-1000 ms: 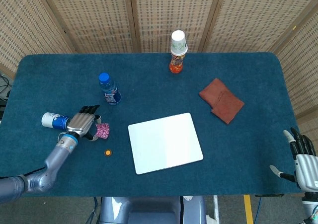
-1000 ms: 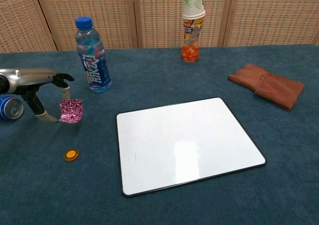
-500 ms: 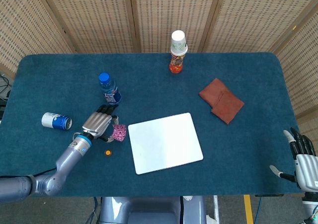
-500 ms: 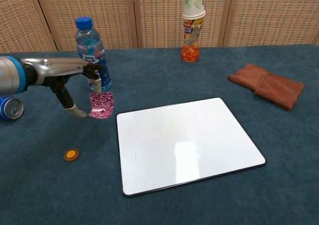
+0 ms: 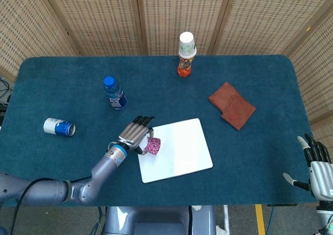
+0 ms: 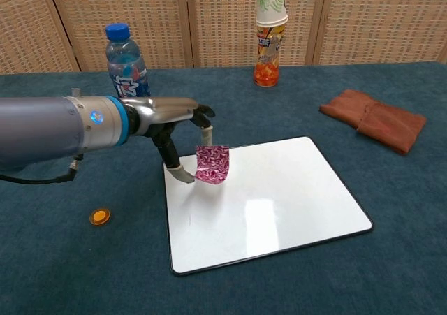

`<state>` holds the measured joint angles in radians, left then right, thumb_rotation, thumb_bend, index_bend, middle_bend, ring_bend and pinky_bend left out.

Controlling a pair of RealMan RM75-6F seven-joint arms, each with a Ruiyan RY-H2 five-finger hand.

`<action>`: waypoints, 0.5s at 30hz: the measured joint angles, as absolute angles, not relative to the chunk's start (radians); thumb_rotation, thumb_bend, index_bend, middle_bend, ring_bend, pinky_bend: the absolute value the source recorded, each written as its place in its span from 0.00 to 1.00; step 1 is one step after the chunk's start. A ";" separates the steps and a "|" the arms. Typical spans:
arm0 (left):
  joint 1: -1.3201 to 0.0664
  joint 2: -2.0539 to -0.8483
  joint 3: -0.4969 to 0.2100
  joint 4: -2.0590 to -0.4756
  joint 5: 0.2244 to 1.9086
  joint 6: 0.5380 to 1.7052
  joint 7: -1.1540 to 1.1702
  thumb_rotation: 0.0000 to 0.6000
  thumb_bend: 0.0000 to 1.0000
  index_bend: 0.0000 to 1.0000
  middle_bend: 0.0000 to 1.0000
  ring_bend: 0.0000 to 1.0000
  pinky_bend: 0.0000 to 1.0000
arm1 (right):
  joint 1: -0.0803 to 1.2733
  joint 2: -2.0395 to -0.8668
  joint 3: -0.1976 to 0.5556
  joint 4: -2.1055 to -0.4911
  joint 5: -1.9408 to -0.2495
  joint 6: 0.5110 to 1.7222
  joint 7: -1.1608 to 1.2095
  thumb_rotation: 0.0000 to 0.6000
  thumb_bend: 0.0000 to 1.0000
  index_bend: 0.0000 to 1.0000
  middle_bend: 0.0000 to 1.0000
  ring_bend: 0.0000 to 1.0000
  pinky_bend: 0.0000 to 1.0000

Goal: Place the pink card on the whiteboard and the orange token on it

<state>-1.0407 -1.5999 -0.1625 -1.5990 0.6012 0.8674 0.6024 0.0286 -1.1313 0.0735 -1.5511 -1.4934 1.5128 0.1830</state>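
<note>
Chest view shows the left hand [image 6: 183, 130] pinching the pink card [image 6: 211, 164] above the whiteboard [image 6: 279, 203]; only head view shows the right hand [image 5: 316, 162], released.

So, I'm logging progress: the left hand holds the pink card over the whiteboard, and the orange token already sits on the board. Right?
Not quite. The token is not on the whiteboard; the chest view shows it on the table left of the board. The rest stands: the left hand holds the pink card over the board's left part.
</note>
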 measured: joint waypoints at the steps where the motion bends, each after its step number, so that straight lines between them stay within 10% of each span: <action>1: -1.049 -1.613 -0.164 -1.587 0.594 0.866 0.606 1.00 0.15 0.13 0.00 0.00 0.00 | 0.029 -1.130 0.073 -1.551 -1.493 1.512 0.185 1.00 0.04 0.00 0.00 0.00 0.00; 3: -1.065 -1.638 -0.165 -1.567 0.583 0.866 0.612 1.00 0.12 0.01 0.00 0.00 0.00 | 0.029 -1.130 0.073 -1.550 -1.493 1.512 0.186 1.00 0.05 0.00 0.00 0.00 0.00; 15: -1.034 -1.587 -0.142 -1.635 0.711 0.882 0.553 1.00 0.11 0.00 0.00 0.00 0.00 | 0.026 -1.130 0.072 -1.550 -1.496 1.517 0.186 1.00 0.05 0.00 0.00 0.00 0.00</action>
<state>-1.0338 -1.5868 -0.1420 -1.6349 0.7114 0.8824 0.5530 0.0260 -1.1300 0.0716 -1.5497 -1.4962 1.5172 0.1857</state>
